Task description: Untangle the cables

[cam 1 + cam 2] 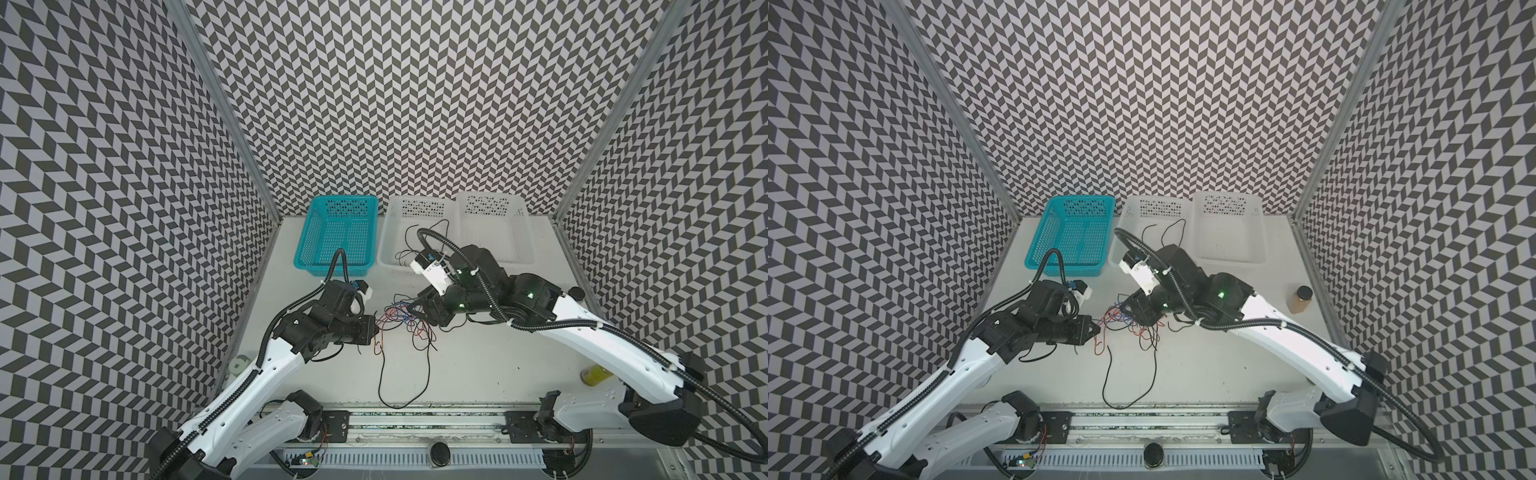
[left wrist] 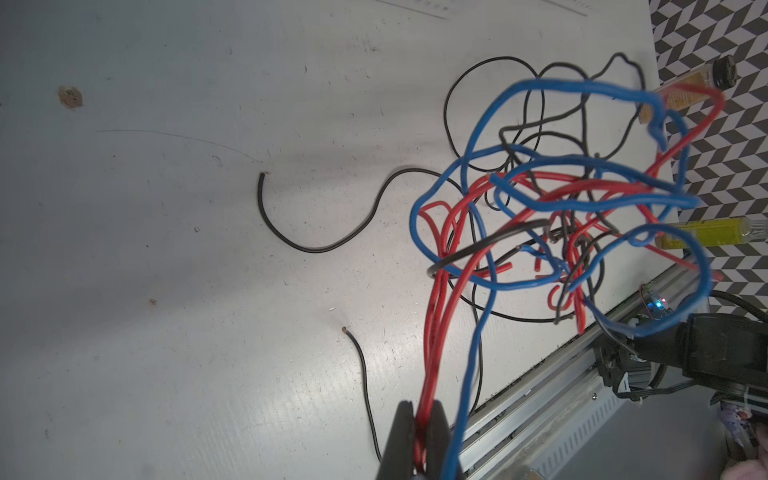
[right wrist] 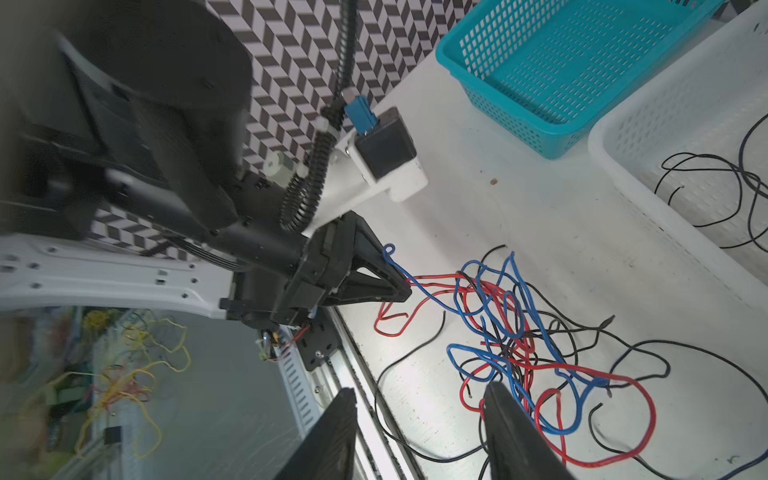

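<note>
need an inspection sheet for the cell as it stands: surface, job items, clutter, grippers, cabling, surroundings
Surface: white table, scuffed; small brown spot.
Job's things: cables in red, blue and black, tangled mid-table; a few black ones lie in the middle white basket.
Clutter: yellow bottle and brown jar near the table's right edge.
Grippers: left gripper shut on red cables; right gripper open, nothing between the jaws, by the tangle.
Cables: corrugated hoses run along both arms.
Surroundings: chevron walls; teal basket and far white basket, nothing seen inside.
</note>
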You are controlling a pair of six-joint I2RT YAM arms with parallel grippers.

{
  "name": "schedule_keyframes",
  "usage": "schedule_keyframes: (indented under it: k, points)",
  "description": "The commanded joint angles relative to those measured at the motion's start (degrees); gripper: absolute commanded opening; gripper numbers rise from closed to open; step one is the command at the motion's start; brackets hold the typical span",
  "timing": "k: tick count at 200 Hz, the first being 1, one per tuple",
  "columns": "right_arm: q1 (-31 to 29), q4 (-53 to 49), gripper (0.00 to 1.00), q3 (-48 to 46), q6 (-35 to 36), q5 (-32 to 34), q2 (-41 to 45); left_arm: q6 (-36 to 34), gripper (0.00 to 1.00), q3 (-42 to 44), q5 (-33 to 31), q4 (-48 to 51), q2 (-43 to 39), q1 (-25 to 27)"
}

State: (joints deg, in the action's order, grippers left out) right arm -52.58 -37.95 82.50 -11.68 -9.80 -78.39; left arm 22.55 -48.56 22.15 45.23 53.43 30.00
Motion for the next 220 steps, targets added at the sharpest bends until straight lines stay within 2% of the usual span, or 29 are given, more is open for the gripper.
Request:
schedule_keyframes:
  k: [1,25,46,74,121,173,195,220]
  points:
    - [-0.37,3.89,0.48,-0.76,5.53,9.22,-1.08,-0.75,0.0,0.32,1.42,-1.7,-0.86,1.25]
    - [-0.39,2.53,0.46,0.54,7.73,11.59,-4.01,-0.84,0.0,0.35,1.4,-1.73,-1.14,2.25]
    - [-0.01,2.24,0.43,0.37,6.88,15.63,-5.36,-0.85,0.0,0.32,1.32,-1.64,-1.22,2.43]
    - [1.82,1.96,0.43,-0.27,5.51,10.69,-7.25,-0.94,0.0,0.35,1.32,-1.65,-1.22,2.43]
    - [2.16,3.31,0.42,-1.99,4.56,9.89,-8.62,-1.01,0.0,0.31,1.33,-1.73,-1.31,2.43]
    - [3.78,4.98,0.36,-2.84,3.18,7.02,-10.98,-1.02,0.0,0.46,1.24,-1.73,-1.56,2.52]
    - [3.77,5.88,0.27,-3.23,2.8,6.54,-12.06,-1.01,0.0,0.33,1.16,-1.68,-1.56,2.52]
    - [4.55,2.38,0.07,-0.98,2.64,8.7,-12.63,-1.03,0.0,0.48,1.05,-1.73,-1.84,2.52]
